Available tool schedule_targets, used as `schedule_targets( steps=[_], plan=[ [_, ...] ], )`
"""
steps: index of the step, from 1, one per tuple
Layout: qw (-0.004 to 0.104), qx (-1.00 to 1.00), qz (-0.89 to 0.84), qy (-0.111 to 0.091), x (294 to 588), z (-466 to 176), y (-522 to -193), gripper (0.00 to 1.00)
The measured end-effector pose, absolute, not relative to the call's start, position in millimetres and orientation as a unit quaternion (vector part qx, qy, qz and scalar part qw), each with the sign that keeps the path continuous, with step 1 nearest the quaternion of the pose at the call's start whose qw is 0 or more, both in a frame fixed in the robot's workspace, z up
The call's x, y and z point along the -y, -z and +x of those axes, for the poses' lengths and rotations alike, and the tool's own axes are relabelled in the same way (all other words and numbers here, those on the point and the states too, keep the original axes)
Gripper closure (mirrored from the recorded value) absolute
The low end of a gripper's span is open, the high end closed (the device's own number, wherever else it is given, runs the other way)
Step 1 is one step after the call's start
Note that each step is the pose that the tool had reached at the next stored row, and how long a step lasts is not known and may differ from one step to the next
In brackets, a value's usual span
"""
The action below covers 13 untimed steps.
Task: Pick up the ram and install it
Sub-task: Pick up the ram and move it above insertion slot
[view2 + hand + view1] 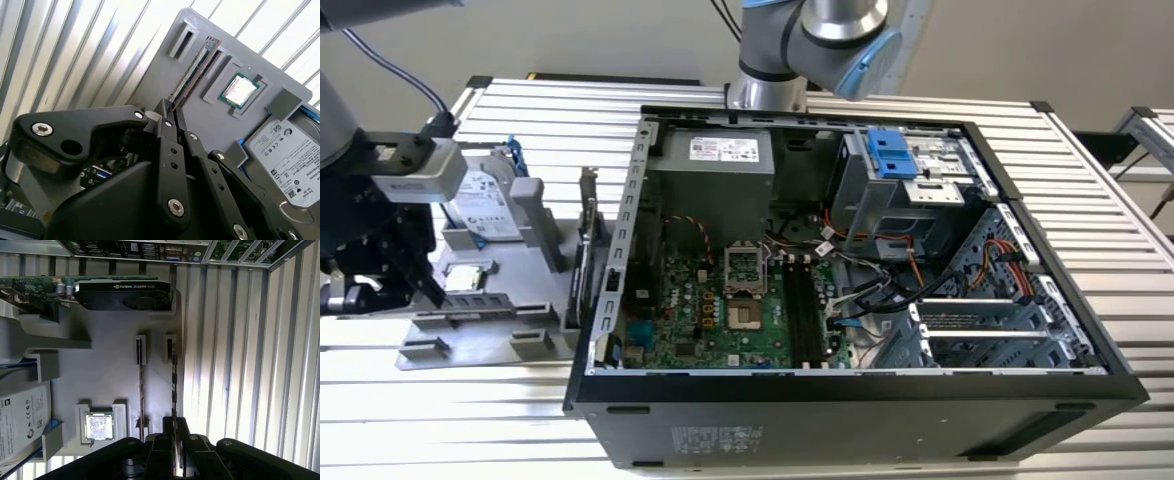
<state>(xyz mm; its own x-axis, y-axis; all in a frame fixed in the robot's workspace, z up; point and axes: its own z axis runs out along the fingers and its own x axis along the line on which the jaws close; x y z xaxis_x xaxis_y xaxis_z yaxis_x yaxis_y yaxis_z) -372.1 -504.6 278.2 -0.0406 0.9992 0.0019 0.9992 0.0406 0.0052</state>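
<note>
The ram [196,70] is a long thin dark strip held on edge above the grey holder tray [150,75]. In the first wrist view the ram [174,385] runs straight down the tray's edge into my gripper [175,426]. My gripper [171,112] is shut on the near end of the ram, with one black finger [164,130] pressed on each flat side. The ram is out of its holder. In the exterior view the arm's dark head hangs over the tray [480,340] at the exterior view's left.
A silver processor chip [238,91] and a labelled hard drive [285,155] lie on the same tray. A second thin strip [141,390] stands parallel to the ram, and a graphics card [122,292] stands at the tray's end. The open computer case [854,400] shows black memory slots [803,320].
</note>
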Motion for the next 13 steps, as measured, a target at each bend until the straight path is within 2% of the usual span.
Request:
schedule_targets(
  steps=[13],
  plan=[
    [0.001,-0.721,0.693,-0.003,504.6,-372.2,-281.7,1.0]
  ],
)
